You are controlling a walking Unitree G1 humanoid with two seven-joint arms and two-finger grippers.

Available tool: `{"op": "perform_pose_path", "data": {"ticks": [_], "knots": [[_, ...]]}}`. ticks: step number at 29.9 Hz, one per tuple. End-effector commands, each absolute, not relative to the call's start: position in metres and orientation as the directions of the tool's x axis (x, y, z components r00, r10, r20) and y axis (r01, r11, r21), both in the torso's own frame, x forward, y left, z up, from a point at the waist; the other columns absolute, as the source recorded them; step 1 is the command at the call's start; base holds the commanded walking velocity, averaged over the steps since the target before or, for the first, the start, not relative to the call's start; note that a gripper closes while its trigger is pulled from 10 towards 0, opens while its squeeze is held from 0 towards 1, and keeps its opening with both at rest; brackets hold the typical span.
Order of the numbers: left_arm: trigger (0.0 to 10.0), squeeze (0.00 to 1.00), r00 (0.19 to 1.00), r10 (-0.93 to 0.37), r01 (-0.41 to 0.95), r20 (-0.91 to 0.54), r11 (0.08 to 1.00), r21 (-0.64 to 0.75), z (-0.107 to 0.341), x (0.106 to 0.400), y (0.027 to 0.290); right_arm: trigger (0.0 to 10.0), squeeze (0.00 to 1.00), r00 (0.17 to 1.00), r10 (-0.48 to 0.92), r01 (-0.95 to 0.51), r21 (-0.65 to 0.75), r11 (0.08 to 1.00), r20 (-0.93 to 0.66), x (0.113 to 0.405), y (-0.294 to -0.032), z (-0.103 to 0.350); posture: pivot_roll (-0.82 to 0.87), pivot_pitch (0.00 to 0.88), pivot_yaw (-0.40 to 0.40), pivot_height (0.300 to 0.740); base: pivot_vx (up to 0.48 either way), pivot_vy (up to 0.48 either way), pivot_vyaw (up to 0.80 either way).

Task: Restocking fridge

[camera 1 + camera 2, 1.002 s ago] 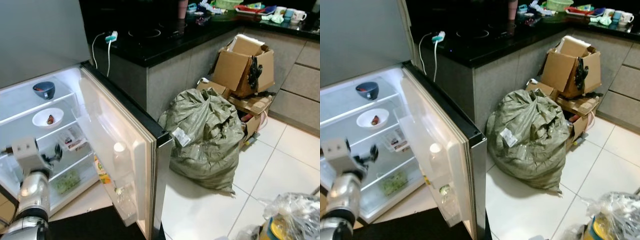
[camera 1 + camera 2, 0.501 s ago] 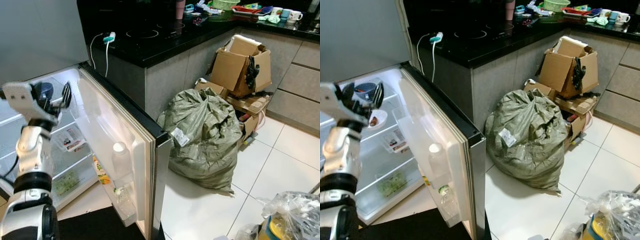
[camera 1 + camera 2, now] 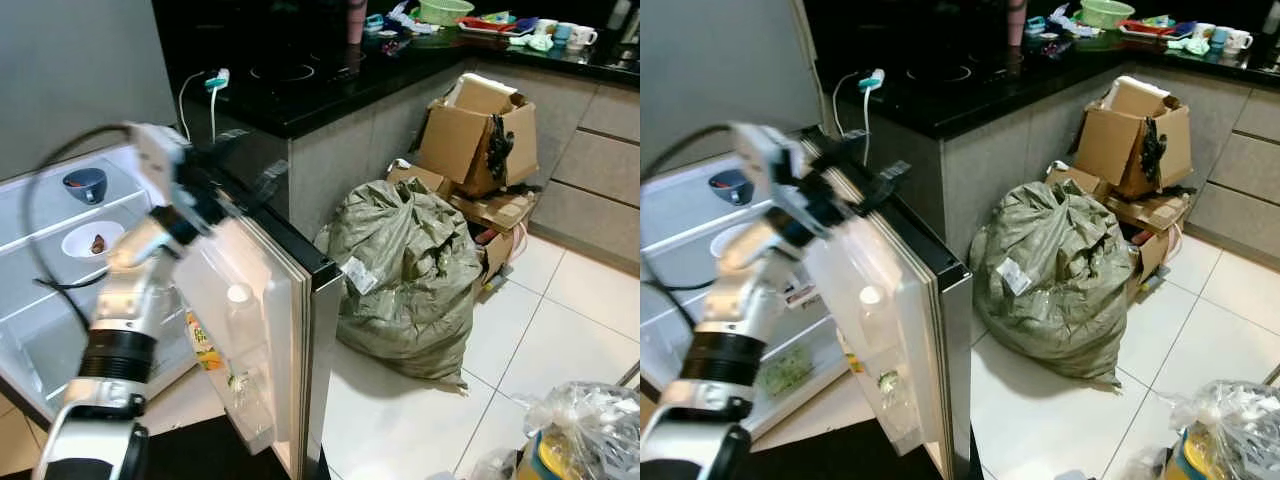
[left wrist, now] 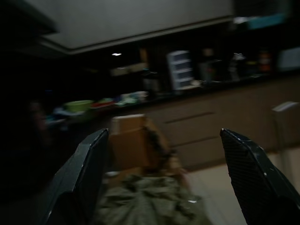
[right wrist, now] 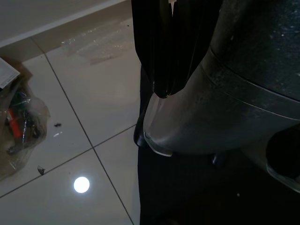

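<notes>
1. Restocking looks barely begun, as far as you can judge. The fridge [image 3: 60,260] stands open with a blue bowl [image 3: 85,182] on the top shelf, a white bowl [image 3: 93,240] on the shelf below, and a bag of greens [image 3: 788,368] low down. A white-capped bottle [image 3: 240,325] and a juice carton [image 3: 204,342] stand in the door racks.

2. What is left: the likely groceries, a clear plastic bag [image 3: 585,430] with a yellow item inside, sit on the tiled floor [image 3: 560,330] at your lower right, well apart from the fridge. Nothing is being carried.

3. Your left claw [image 3: 240,192] is raised above the top edge of the fridge door [image 3: 255,300], its fingers released and spread, holding nothing. The left wrist view confirms it: both black fingers [image 4: 82,173] are wide apart, looking across at the green sack [image 3: 410,275] and cardboard boxes [image 3: 480,125] against the black counter [image 3: 330,80].

4. Your right claw [image 5: 161,51] hangs idle at your side over the floor, fingers clenched together and empty.

5. The door swings out toward you, its long axis upright and its inner racks facing the fridge cavity. The bottle in the rack stands upright, cap up.

6. Judgement: you need to turn right and bend for the bag before anything goes in.
</notes>
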State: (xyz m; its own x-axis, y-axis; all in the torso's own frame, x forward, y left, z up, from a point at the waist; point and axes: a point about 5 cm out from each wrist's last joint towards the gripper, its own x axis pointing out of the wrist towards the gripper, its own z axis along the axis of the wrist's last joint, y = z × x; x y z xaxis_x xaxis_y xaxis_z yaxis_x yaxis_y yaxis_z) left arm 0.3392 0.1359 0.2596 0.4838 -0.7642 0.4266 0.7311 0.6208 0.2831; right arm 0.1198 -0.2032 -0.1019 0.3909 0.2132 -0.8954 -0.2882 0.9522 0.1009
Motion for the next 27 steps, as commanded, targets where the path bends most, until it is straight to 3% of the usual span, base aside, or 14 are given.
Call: {"op": "perform_pose_path", "data": {"ticks": [1, 5, 9, 15, 16, 18, 19, 20, 21, 22, 24, 25, 26, 27], "knots": [[10.0, 0.0, 0.449, -0.804, 0.753, 0.39, 0.575, 0.319, 0.262, 0.339, 0.123, 10.0, 0.0, 0.35, 0.22, -0.275, 0.124, 0.953, -0.911, 0.107, -0.201, -0.106, -0.06, 0.012, 0.024, 0.74, 0.0, 0.0, 0.0], [10.0, 0.0, 0.459, -0.835, 0.749, 0.303, 0.547, 0.374, 0.259, 0.347, 0.11, 10.0, 0.0, 0.35, 0.222, -0.272, 0.128, 0.954, -0.91, 0.107, -0.201, -0.106, -0.07, 0.015, 0.027, 0.74, 0.0, 0.0, 0.0], [10.0, 0.0, 0.542, -0.811, 0.698, 0.22, 0.58, 0.42, 0.258, 0.361, 0.103, 10.0, 0.0, 0.349, 0.222, -0.268, 0.13, 0.955, -0.91, 0.106, -0.2, -0.107, -0.07, 0.018, 0.028, 0.74, 0.0, 0.0, 0.0], [10.0, 0.0, 0.616, -0.779, 0.55, 0.117, 0.533, 0.643, 0.267, 0.373, 0.097, 10.0, 0.0, 0.347, 0.224, -0.263, 0.135, 0.955, -0.911, 0.104, -0.199, -0.107, -0.07, 0.021, 0.029, 0.74, 0.0, 0.0, 0.0], [6.7, 0.0, 0.62, -0.78, 0.513, 0.084, 0.484, 0.709, 0.269, 0.374, 0.095, 10.0, 0.0, 0.347, 0.224, -0.262, 0.135, 0.956, -0.911, 0.104, -0.199, -0.107, -0.07, 0.021, 0.029, 0.74, 0.0, 0.0, 0.0], [6.7, 0.0, 0.62, -0.78, 0.513, 0.084, 0.484, 0.709, 0.269, 0.374, 0.095, 10.0, 0.0, 0.347, 0.224, -0.262, 0.135, 0.956, -0.911, 0.104, -0.199, -0.107, -0.07, 0.021, 0.029, 0.74, 0.0, 0.0, 0.0], [0.0, 0.0, 0.621, -0.782, 0.482, 0.052, 0.434, 0.761, 0.271, 0.375, 0.093, 10.0, 0.0, 0.346, 0.225, -0.262, 0.136, 0.955, -0.911, 0.104, -0.199, -0.107, -0.07, 0.021, 0.029, 0.74, 0.0, 0.0, 0.0], [0.0, 0.0, 0.612, -0.791, 0.453, 0.007, 0.359, 0.816, 0.274, 0.376, 0.089, 10.0, 0.0, 0.346, 0.225, -0.261, 0.137, 0.956, -0.911, 0.104, -0.199, -0.107, -0.08, 0.022, 0.032, 0.74, 0.0, 0.0, 0.0], [0.0, 0.0, 0.612, -0.791, 0.453, 0.007, 0.359, 0.816, 0.274, 0.376, 0.089, 10.0, 0.0, 0.346, 0.225, -0.261, 0.137, 0.956, -0.911, 0.104, -0.199, -0.107, -0.08, 0.022, 0.032, 0.74, 0.0, 0.0, 0.0], [0.0, 0.0, 0.59, -0.806, 0.442, -0.047, 0.273, 0.855, 0.274, 0.376, 0.084, 10.0, 0.0, 0.347, 0.225, -0.26, 0.137, 0.956, -0.911, 0.104, -0.199, -0.107, -0.08, 0.022, 0.032, 0.74, 0.0, 0.0, 0.0], [0.0, 0.0, 0.59, -0.806, 0.442, -0.047, 0.273, 0.855, 0.274, 0.376, 0.084, 10.0, 0.0, 0.347, 0.225, -0.26, 0.137, 0.956, -0.911, 0.104, -0.199, -0.107, -0.08, 0.022, 0.032, 0.74, 0.0, 0.0, 0.0], [0.0, 0.0, 0.564, -0.82, 0.444, -0.098, 0.201, 0.873, 0.273, 0.375, 0.08, 10.0, 0.0, 0.347, 0.225, -0.26, 0.137, 0.956, -0.911, 0.104, -0.199, -0.107, -0.08, 0.023, 0.035, 0.74, 0.0, 0.0, 0.0], [2.7, 0.0, 0.528, -0.832, 0.454, -0.171, 0.107, 0.884, 0.269, 0.373, 0.075, 10.0, 0.0, 0.347, 0.224, -0.259, 0.137, 0.956, -0.911, 0.104, -0.199, -0.107, -0.08, 0.023, 0.035, 0.74, 0.0, 0.0, 0.0], [4.3, 0.0, 0.502, -0.836, 0.463, -0.22, 0.045, 0.885, 0.266, 0.372, 0.073, 10.0, 0.0, 0.347, 0.224, -0.258, 0.137, 0.956, -0.911, 0.104, -0.199, -0.107, -0.08, 0.023, 0.036, 0.74, 0.0, 0.0, 0.0]]}}
